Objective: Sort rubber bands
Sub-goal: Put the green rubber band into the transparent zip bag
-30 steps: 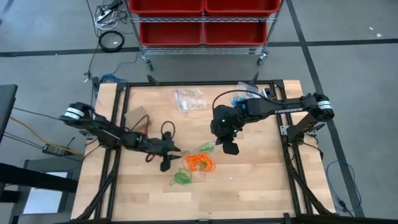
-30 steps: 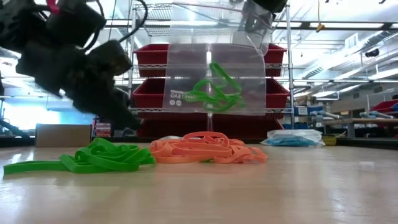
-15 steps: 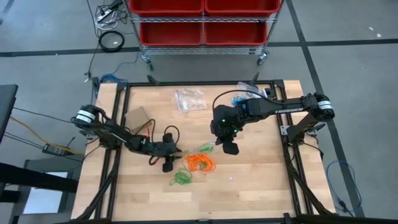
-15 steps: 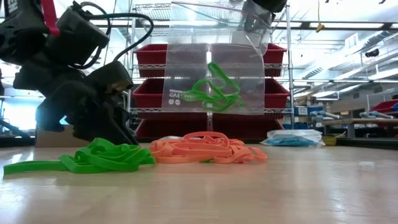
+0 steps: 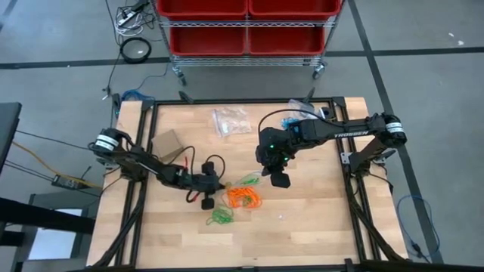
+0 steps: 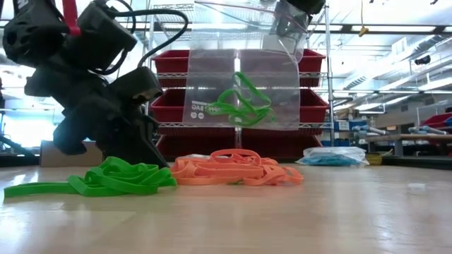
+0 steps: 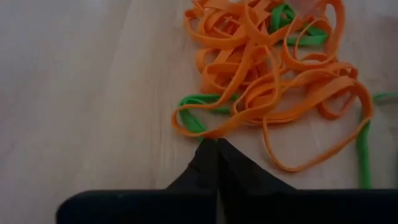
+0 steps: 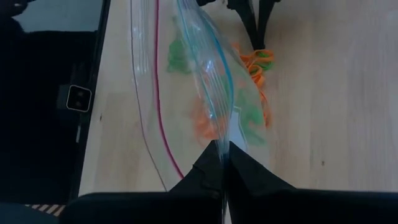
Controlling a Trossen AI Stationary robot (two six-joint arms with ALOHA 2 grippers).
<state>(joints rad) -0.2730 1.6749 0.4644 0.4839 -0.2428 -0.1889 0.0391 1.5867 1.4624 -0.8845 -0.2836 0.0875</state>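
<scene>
In the left wrist view the orange bands (image 7: 273, 81) run off the picture's upper edge, and the left claw (image 7: 216, 144) covers the spot where its closed tips meet the clump, so whether a strand is pinched cannot be told. In the low view the left arm (image 6: 92, 92) hides the counter behind it. The bag (image 8: 211, 93) blurs the bands seen through it in the right wrist view.

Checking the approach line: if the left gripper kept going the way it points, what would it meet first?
Likely the orange rubber bands: the shut left gripper points straight into that clump, right at its near edge.
</scene>
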